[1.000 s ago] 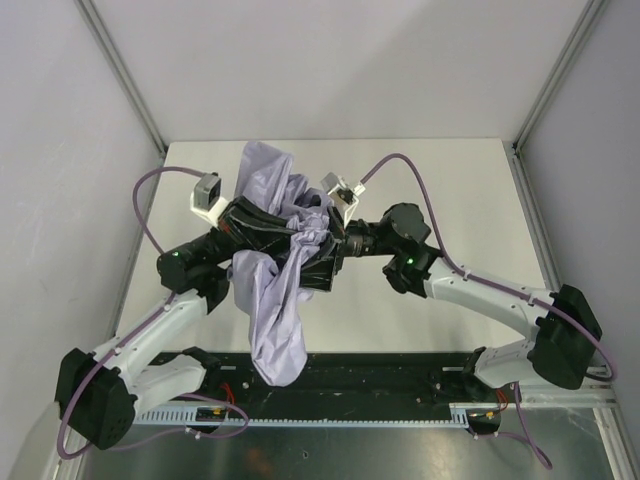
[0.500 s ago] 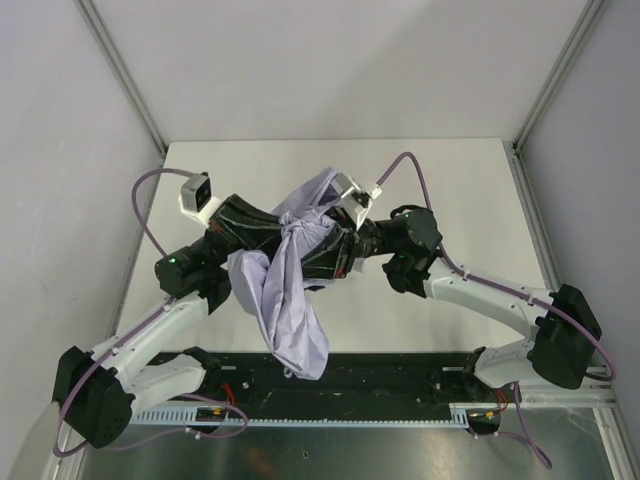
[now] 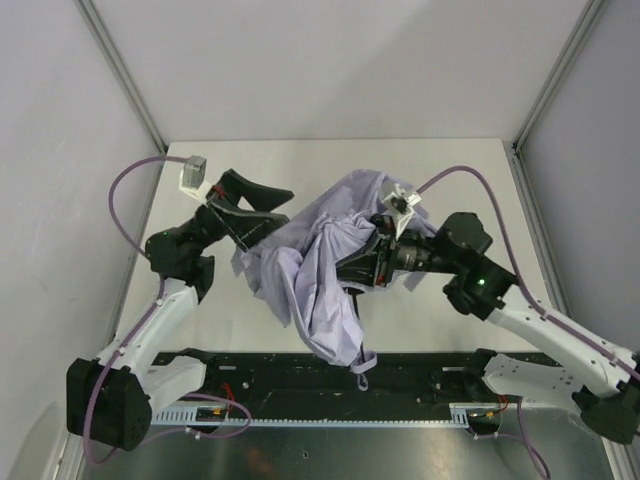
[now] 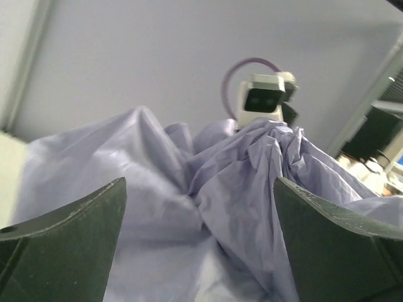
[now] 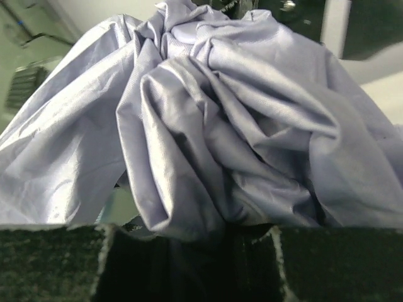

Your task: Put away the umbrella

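The umbrella (image 3: 322,262) is a crumpled pale lavender canopy hanging between the two arms, its lower end with a small loop (image 3: 361,366) drooping over the table's near edge. My right gripper (image 3: 352,272) is mostly buried in the folds; in the right wrist view it (image 5: 189,251) is shut on a bunch of the fabric (image 5: 227,126). My left gripper (image 3: 278,208) is open just left of the canopy, with the cloth (image 4: 189,207) ahead of its spread fingers (image 4: 69,245) and nothing gripped. Part of the black shaft and the handle show below the right gripper.
The white table (image 3: 450,170) is boxed in by grey walls with metal corner posts (image 3: 130,90). A black rail (image 3: 430,375) runs along the near edge between the arm bases. The right wrist camera (image 4: 261,100) shows above the cloth.
My left gripper has opened, let go of the canopy and drawn back to the left. The right gripper has closed on the fabric and moved right, dragging the canopy rightward and lower.
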Motion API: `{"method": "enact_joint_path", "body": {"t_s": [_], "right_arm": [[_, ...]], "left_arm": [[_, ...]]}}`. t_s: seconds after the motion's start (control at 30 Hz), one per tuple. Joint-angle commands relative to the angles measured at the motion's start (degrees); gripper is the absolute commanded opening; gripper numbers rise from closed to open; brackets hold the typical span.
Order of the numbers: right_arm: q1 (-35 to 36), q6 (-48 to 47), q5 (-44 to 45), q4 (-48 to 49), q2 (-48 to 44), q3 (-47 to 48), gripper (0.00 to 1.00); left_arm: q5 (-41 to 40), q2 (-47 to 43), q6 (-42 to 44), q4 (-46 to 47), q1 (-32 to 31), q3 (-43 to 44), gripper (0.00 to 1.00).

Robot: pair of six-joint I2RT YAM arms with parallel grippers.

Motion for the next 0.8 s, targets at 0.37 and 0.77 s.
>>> {"method": "enact_joint_path", "body": {"t_s": [0.37, 0.77], "right_arm": [[-12.6, -17.0, 30.7, -34.3, -2.8, 6.7, 0.00], [-10.1, -29.0, 39.6, -46.0, 7.5, 16.0, 0.00]], "left_arm": [[-4.8, -8.2, 24.3, -56.1, 11.7, 8.8, 1.00], [-25.5, -3.9, 35.0, -63.9, -17.0, 3.0, 0.99]]}}
